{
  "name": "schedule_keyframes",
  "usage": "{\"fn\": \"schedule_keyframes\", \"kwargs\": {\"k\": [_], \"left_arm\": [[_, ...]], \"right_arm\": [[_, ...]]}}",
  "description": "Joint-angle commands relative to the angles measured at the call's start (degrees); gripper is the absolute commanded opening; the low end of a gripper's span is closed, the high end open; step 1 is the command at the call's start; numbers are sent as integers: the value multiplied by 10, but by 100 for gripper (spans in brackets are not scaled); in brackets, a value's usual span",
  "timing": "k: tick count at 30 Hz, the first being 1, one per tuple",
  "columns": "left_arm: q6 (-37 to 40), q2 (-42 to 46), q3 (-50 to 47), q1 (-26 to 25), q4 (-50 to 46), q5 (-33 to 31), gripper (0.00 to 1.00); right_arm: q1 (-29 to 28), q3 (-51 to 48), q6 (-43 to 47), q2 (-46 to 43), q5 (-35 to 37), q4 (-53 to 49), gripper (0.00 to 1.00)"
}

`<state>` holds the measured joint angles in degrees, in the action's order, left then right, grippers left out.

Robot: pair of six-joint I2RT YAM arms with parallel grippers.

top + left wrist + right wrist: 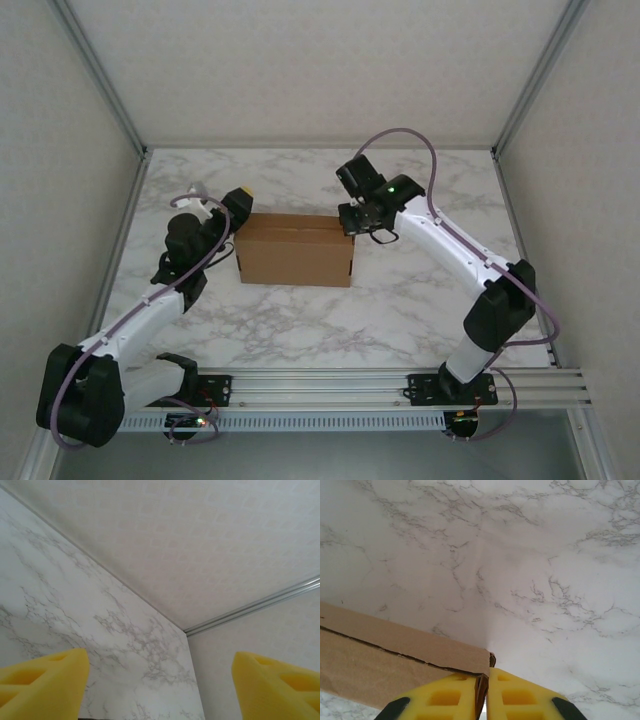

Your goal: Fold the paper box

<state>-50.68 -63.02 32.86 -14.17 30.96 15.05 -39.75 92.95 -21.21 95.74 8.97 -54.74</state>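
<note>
Paper box (296, 250) sits closed, brown and rectangular, about mid-desk, its long front face toward the arm bases. From the right wrist view I see its top panel (385, 655) with a dark seam running along the edge and ending at a corner.

Right tool (350, 218) is at the box's far right corner. On the wrist camera its yellow fingers (520, 697) are pressed together (484, 680) with a thin cardboard edge of that corner pinched between them.

Left tool (232, 213) is just beside the box's left end, near the far left corner; I cannot tell whether it touches. Its wrist view shows the two yellow fingers (45, 682) spread wide apart (160, 655), nothing between them, looking across bare marble toward a pale back wall (210, 545).

Desk (400, 300) is white marble with grey veins. Pale panels (320, 70) with metal framing enclose it on three sides. A metal rail (330, 385) along the near edge carries both arm bases.
</note>
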Motion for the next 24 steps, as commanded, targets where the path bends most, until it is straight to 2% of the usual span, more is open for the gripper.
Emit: {"fn": "schedule_keyframes", "kwargs": {"k": [1, 6, 15, 19, 24], "left_arm": [[-21, 15, -6, -26, -1, 48, 75], [-8, 36, -6, -34, -16, 42, 75], [25, 60, -17, -37, -61, 29, 74], [32, 58, -13, -37, -75, 22, 74], [73, 52, 21, -38, -144, -6, 74]], "right_arm": [[-9, 41, 13, 17, -62, 30, 11], [-8, 49, 10, 17, -65, 32, 11], [-9, -117, -4, -77, -27, 152, 10], [-12, -163, -4, -104, -23, 191, 9], [-16, -187, 14, -122, -8, 208, 9]]}}
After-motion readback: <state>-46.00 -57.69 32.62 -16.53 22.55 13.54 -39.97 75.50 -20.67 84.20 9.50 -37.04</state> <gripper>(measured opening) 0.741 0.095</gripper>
